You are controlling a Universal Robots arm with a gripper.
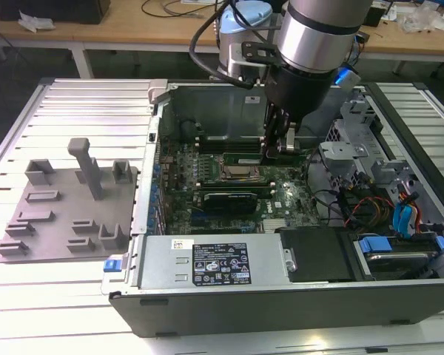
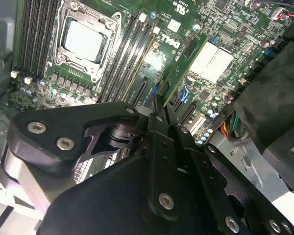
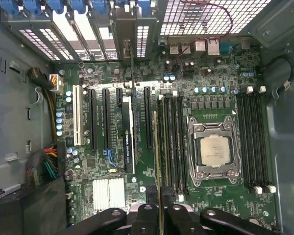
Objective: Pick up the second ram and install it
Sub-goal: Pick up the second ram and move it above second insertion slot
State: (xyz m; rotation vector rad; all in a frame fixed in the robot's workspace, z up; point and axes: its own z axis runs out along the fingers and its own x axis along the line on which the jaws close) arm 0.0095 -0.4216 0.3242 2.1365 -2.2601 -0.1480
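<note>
Surface of pale slats (image 1: 66,103) carries an open computer case (image 1: 281,310), with a grey holder tray (image 1: 59,214) just beside it on the exterior view's left. Inside the case lies the green motherboard (image 3: 137,191). The arm (image 1: 318,37) reaches down into the case. Its end effector (image 2: 160,110) is narrowed onto the second ram (image 2: 186,63), pinching it near its middle. In the first wrist view the stick (image 3: 158,161) shows edge-on, running along the memory slots (image 3: 174,142) next to the CPU socket (image 3: 214,152). I judge the pick-up done. The seating is not: the stick looks tilted above the board, not pressed home.
</note>
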